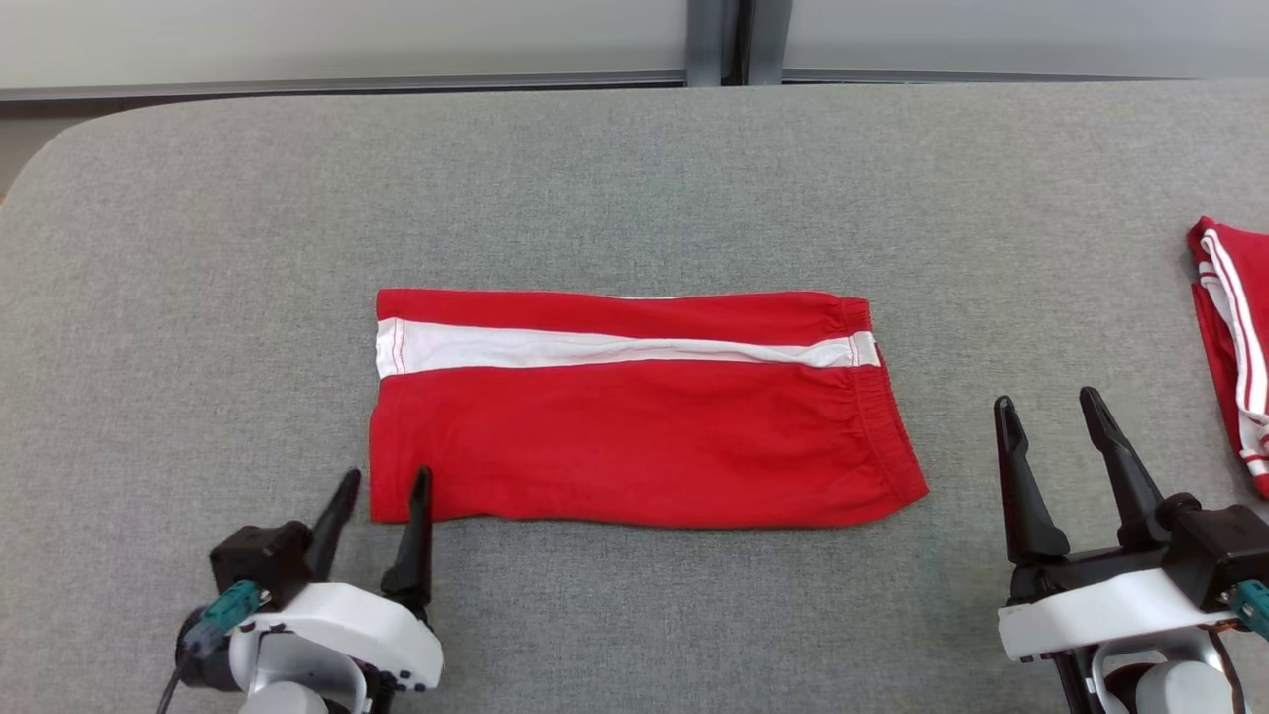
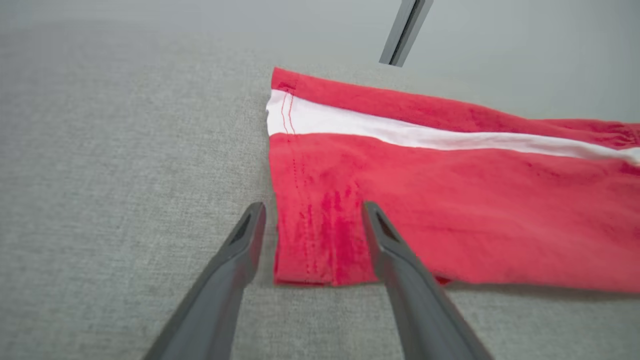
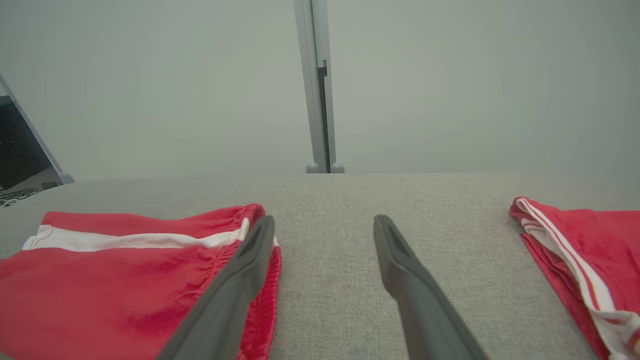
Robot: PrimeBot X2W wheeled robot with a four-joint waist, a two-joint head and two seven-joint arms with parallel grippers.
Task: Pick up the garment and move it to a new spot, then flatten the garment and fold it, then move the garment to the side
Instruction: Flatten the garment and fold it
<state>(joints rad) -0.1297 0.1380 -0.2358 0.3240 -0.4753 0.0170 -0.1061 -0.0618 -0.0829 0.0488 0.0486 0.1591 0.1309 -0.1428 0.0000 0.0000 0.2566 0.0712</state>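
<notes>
Your left end effector stands wide and empty, its fingers straddling the near hem corner of the folded red garment. The garment lies flat ahead of it and stretches toward your right end effector. That one is also wide and holds nothing, above the grey bench, with the garment's waistband on one side and a second red garment on the other.

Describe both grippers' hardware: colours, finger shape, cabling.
The left gripper and right gripper match: two long, black fingers tapering to points, mounted on a black block over a rounded white wrist shell. Each carries a teal connector; the left one's feeds a dark cable. A recessed slot sits near each tip.
</notes>
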